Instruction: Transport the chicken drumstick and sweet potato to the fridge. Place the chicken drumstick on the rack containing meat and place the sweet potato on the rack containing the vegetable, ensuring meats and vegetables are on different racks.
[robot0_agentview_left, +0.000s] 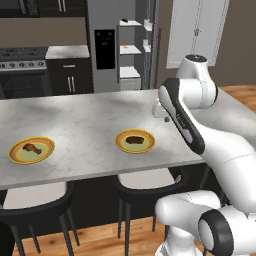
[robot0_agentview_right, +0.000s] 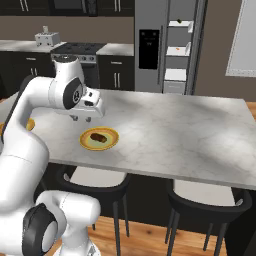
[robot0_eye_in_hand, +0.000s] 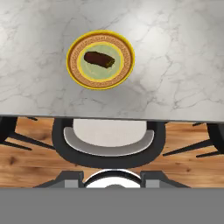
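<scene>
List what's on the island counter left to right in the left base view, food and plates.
Left plate with the chicken drumstick → right plate with the sweet potato → the robot's arm over the counter's right end.

A grey-veined white marble island counter (robot0_agentview_left: 90, 125) spans the middle of the room. Two yellow-rimmed plates with brown patterned bands sit on it: one plate (robot0_agentview_left: 32, 150) at the 8 o'clock side of the left base view, the other plate (robot0_agentview_left: 135, 141) near the counter's front edge, close to centre. Black stools with pale cushions (robot0_agentview_left: 35, 196) (robot0_agentview_left: 150, 179) are tucked under that edge, over a wooden floor (robot0_eye_in_hand: 183, 166). Behind, at 10 o'clock, a black stove (robot0_agentview_left: 22, 70) stands among dark cabinets (robot0_agentview_left: 70, 75). A toaster (robot0_agentview_right: 47, 37) rests on the back counter.
</scene>
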